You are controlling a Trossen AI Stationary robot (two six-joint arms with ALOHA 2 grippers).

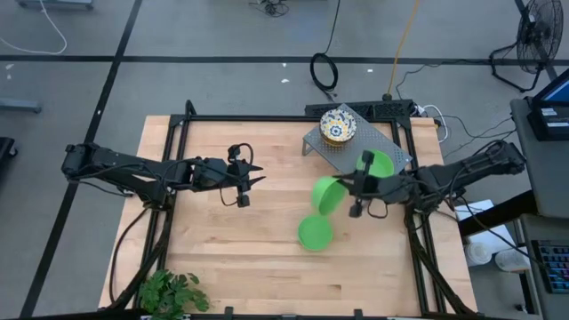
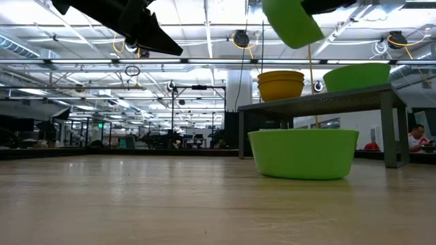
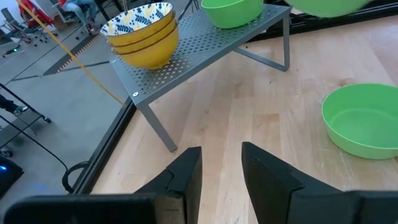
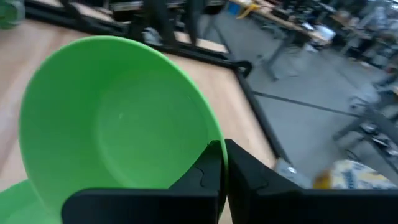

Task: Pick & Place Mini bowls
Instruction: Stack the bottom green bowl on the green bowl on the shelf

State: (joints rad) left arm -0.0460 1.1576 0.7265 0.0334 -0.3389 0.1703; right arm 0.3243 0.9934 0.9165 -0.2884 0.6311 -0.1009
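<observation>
Wooden table [image 1: 258, 240] under right gripper [image 1: 357, 194] pinching green bowl [image 1: 325, 194] aloft; left gripper [image 1: 245, 179] spread

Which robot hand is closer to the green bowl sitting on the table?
Right. The right gripper, holding another green bowl, is nearer to the green bowl on the table; the left gripper is farther off.

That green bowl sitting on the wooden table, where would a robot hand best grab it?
By its thin rim, probably from straight above. The green bowl on the table sits upright and open, with smooth sloping walls too wide to span, so one finger inside and one outside the rim suits it. The right gripper holds another green bowl that way. The left gripper is open and free.
</observation>
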